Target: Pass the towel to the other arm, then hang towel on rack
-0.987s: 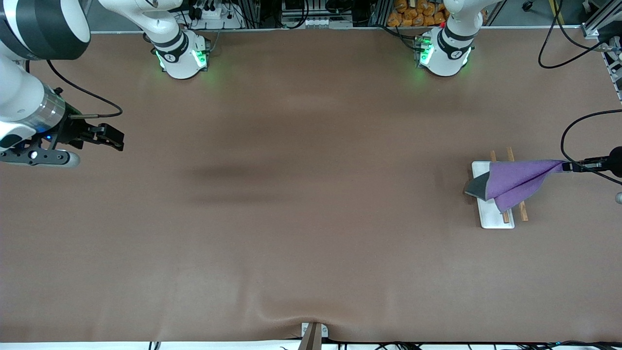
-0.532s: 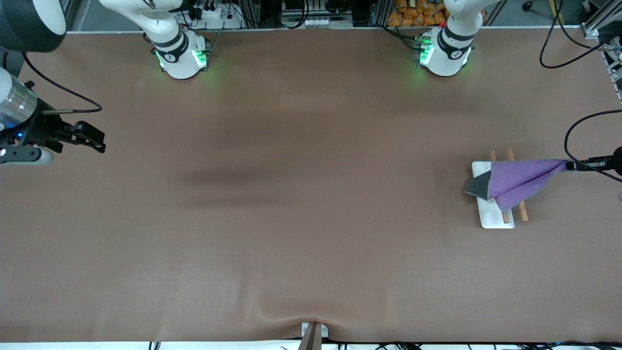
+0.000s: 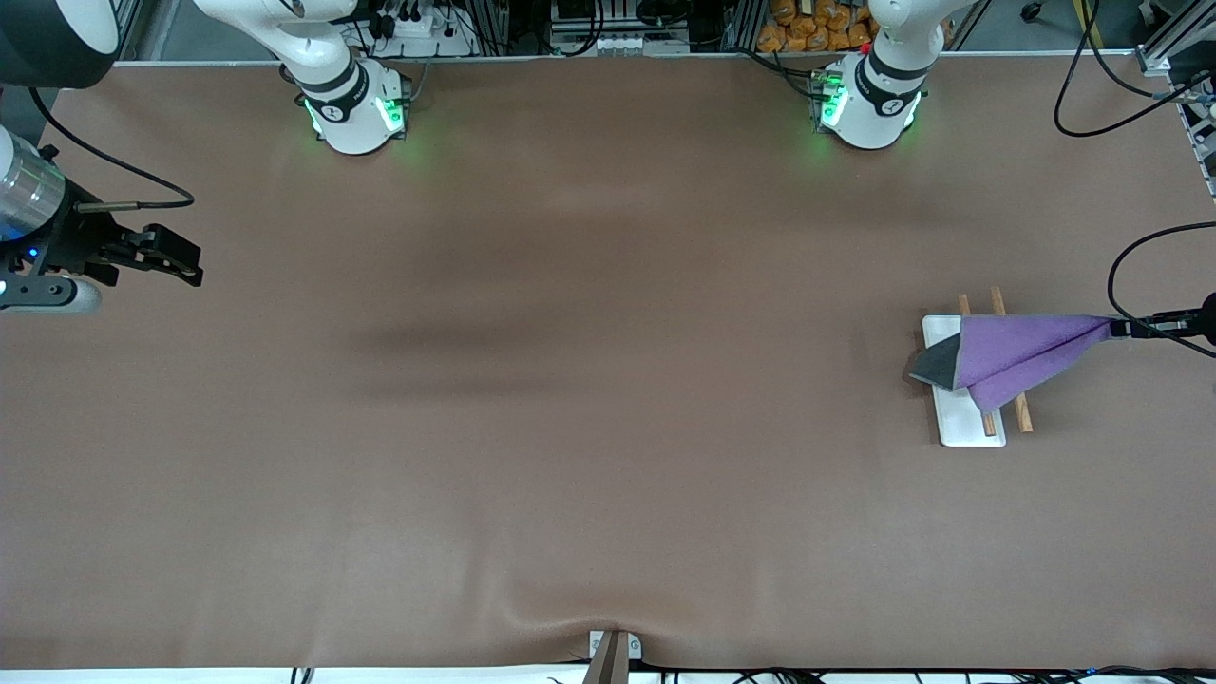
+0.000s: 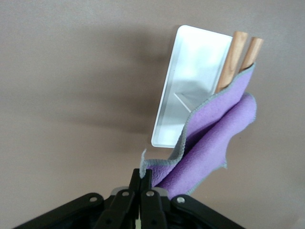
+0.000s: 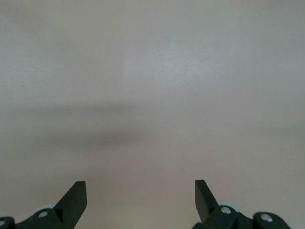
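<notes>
The purple towel [image 3: 1012,355] with a grey underside drapes across the rack [image 3: 950,418], a white base plate with two wooden rods [image 3: 995,300]. One towel corner is pinched in my left gripper [image 3: 1119,329], which is shut on it just off the rack at the left arm's end of the table. In the left wrist view the towel [image 4: 214,138] runs from the shut left gripper [image 4: 145,177] over the rods [image 4: 236,52] above the white plate [image 4: 190,71]. My right gripper [image 3: 185,266] is open and empty over bare table at the right arm's end; its own view shows the right gripper [image 5: 140,191] holding nothing.
The brown table mat [image 3: 589,380] is bare between the two arms. Both arm bases [image 3: 356,109] stand along the edge farthest from the front camera. Black cables [image 3: 1130,256] loop near the left gripper. A small metal bracket [image 3: 613,651] sits at the nearest edge.
My right arm has drawn back toward the right arm's end of the table and a little up. The left gripper with the towel corner has shifted slightly away from the rack.
</notes>
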Controlling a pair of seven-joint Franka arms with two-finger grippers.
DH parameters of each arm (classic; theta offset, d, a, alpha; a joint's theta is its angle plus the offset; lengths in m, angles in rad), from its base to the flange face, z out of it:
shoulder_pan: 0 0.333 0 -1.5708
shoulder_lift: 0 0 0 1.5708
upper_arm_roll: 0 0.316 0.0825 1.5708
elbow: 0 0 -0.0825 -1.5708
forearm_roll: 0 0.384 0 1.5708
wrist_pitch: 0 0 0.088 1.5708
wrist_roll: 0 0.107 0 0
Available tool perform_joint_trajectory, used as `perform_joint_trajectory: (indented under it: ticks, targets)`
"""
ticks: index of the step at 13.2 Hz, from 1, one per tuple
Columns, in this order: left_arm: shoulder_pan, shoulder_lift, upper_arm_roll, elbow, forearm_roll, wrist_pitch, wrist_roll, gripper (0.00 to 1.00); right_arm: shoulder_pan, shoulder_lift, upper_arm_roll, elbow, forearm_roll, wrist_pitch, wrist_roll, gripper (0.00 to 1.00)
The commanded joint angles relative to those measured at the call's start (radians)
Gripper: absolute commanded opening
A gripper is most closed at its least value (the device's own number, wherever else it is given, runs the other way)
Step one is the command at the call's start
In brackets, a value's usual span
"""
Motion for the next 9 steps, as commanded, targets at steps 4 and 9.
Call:
perform_joint_trajectory:
  ticks: [4,9]
  targets:
    - [0.028,0.027,-0.01,0.012,0.022,0.014,0.02,0.33,-0.017,0.015,0.016,0.091,-0.005,-0.022,-0.009,1.0]
    - [0.045,0.018,-0.017,0.015,0.014,0.035,0.104,1.0,-0.02,0.005,0.016,0.093,0.024,-0.072,-0.019,1.0]
